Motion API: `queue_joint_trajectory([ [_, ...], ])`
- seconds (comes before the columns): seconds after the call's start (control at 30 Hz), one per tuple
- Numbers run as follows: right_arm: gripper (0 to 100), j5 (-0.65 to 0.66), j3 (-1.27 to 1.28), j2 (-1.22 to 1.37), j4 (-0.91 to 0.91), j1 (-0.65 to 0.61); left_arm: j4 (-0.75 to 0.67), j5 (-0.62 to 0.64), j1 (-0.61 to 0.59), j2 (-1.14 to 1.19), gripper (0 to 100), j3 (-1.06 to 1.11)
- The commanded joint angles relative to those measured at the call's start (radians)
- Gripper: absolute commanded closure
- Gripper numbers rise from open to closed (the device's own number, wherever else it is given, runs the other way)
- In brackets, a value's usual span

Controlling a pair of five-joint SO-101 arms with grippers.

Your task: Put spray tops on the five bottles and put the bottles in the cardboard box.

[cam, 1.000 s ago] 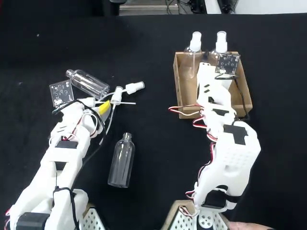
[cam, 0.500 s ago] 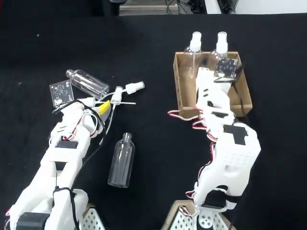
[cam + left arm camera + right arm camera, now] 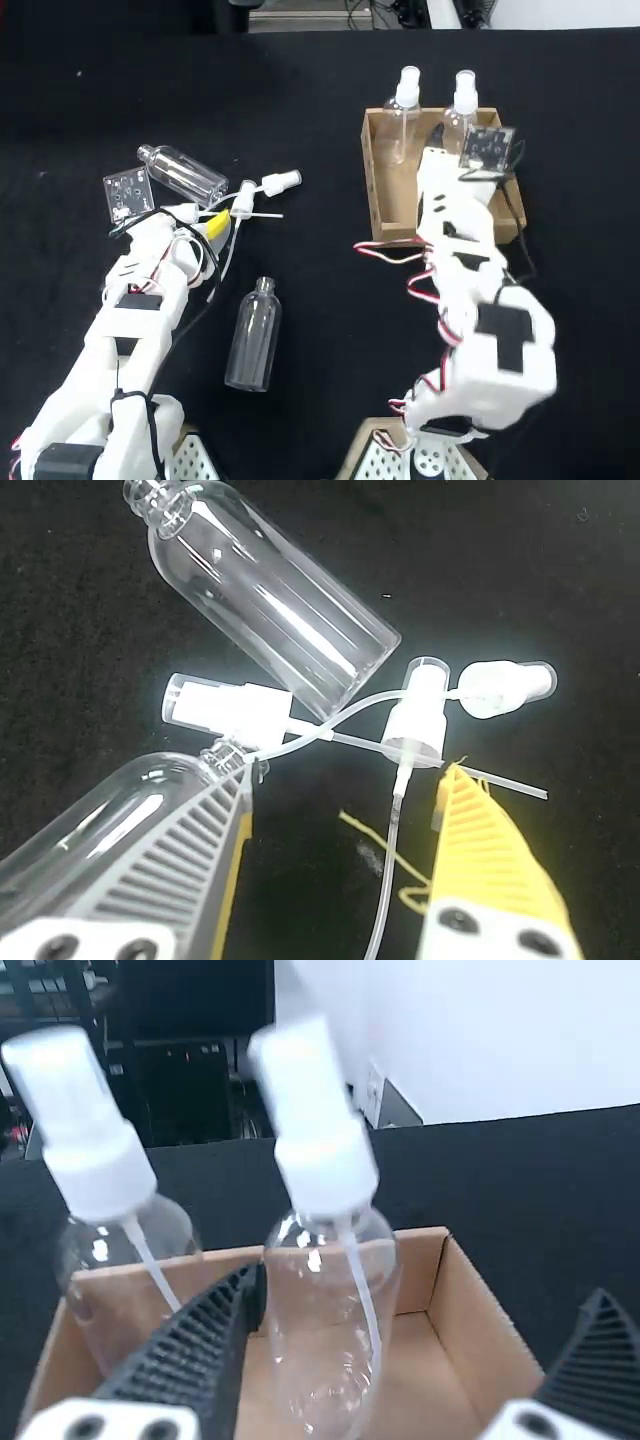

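Observation:
Two clear bottles with white spray tops (image 3: pixel 405 100) (image 3: pixel 464 98) stand upright at the far end of the cardboard box (image 3: pixel 372 180). My right gripper (image 3: pixel 448 135) is open just in front of them; its wrist view has the nearer bottle (image 3: pixel 325 1300) between the spread jaws, untouched. Two open bottles lie on the black table (image 3: pixel 182 173) (image 3: pixel 253 333). My left gripper (image 3: pixel 215 222) is open over three loose spray tops (image 3: pixel 230 702) (image 3: pixel 420 715) (image 3: pixel 505 685). A third open bottle (image 3: pixel 100 830) lies beside its grey jaw.
The box's near half (image 3: pixel 470 1300) is bare cardboard. The spray tops' thin tubes (image 3: pixel 330 735) cross each other between the left jaws. Red and white servo wires (image 3: pixel 385 245) hang off the right arm near the box's front edge.
The right arm has swung to the right and drawn slightly back from the right-hand bottle in the box. The left arm and the loose bottles have not moved.

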Motion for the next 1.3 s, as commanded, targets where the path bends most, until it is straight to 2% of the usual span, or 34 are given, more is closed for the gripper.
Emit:
queue_joint_trajectory([
  [0.0, 66.7, -0.006, -0.045, -0.223, 0.353, 0.018, -0.021, 0.008, 0.013, -0.023, 71, -0.012],
  [0.17, 98.7, -0.006, -0.180, -0.409, 0.804, 0.072, -0.021, 0.006, 0.013, -0.023, 71, -0.012],
  [0.27, 94.3, -0.006, -0.245, -0.453, 0.942, 0.095, -0.020, 0.005, 0.013, -0.023, 71, -0.012],
  [0.33, 97.9, -0.006, -0.283, -0.452, 0.976, 0.123, -0.020, 0.005, 0.013, -0.023, 71, -0.012],
  [0.5, 98.8, -0.006, -0.338, -0.337, 0.961, 0.176, -0.020, 0.005, 0.013, -0.023, 71, -0.012],
  [0.73, 98.8, -0.006, -0.392, -0.105, 0.810, 0.198, -0.018, 0.003, 0.012, -0.023, 71, -0.012],
  [1.27, 98.8, -0.006, -0.398, 0.076, 0.626, 0.110, -0.021, 0.003, 0.012, -0.023, 71, -0.012],
])
